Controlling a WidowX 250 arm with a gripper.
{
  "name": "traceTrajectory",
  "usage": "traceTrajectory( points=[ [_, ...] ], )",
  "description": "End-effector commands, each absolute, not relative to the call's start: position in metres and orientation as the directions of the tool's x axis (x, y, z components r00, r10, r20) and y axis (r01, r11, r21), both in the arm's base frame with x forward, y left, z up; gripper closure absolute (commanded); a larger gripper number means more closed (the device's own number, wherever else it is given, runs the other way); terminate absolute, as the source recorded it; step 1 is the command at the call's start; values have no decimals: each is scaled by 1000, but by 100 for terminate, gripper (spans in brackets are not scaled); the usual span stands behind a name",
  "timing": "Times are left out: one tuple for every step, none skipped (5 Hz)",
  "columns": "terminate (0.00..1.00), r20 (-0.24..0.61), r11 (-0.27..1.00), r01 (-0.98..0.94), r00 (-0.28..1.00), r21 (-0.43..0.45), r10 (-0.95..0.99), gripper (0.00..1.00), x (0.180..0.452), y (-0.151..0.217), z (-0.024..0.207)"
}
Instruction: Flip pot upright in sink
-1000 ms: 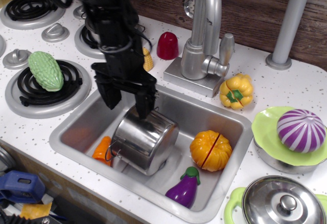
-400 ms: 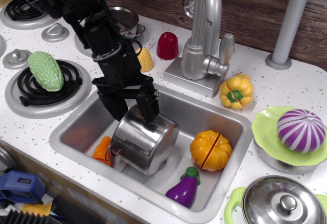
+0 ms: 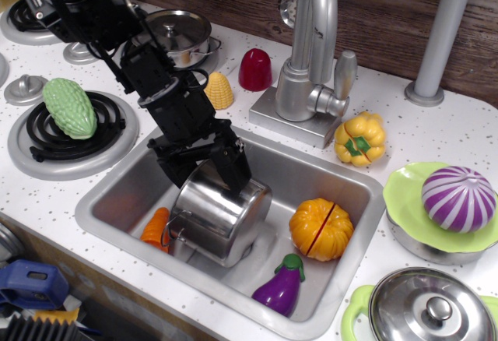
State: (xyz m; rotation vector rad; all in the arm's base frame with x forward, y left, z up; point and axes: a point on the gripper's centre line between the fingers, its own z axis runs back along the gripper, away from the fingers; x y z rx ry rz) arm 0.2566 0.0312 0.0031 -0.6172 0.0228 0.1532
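**Gripping the tipped pot at its upper edge**

Looking at the middle of the frame, you see the pot [image 3: 220,215] lying tilted in the left half of the sink [image 3: 354,181], its flat shiny base turned toward the lower right and a thin wire loop handle showing at its lower left. Your black gripper [image 3: 204,171] comes in from the upper left and straddles the pot's upper edge: one finger [image 3: 233,171] lies against the outside of the steel on the right, the other drops behind the pot on the left. The fingers appear clenched on the pot's wall, though the left contact is hidden.

An orange carrot [image 3: 156,226] sits just beside the pot at lower left, partly tucked behind it. To the right in the basin are an orange pumpkin [image 3: 320,228] and, toward the lower edge, a purple eggplant [image 3: 281,286]; both are apart from the pot.

Above the sink stands the grey faucet [image 3: 311,53]. In the upper left, a small lidded steel pot [image 3: 177,36] sits behind the arm, with a yellow corn piece [image 3: 219,90] near it.
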Motion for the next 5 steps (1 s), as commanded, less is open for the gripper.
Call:
traceTrajectory(
  points=[
    [0, -88, 700, -167, 985, -694, 147, 100, 262, 32, 12],
    [0, -89, 694, -163, 986, -702, 142, 100, 263, 33, 13],
    [0, -58, 745, -158, 986, -648, 159, 100, 263, 30, 17],
    [0, -31, 820, -177, 981, -544, 192, 100, 262, 20, 24],
    [0, 7, 871, -173, 980, -460, 199, 100, 262, 15, 25]
  ],
)
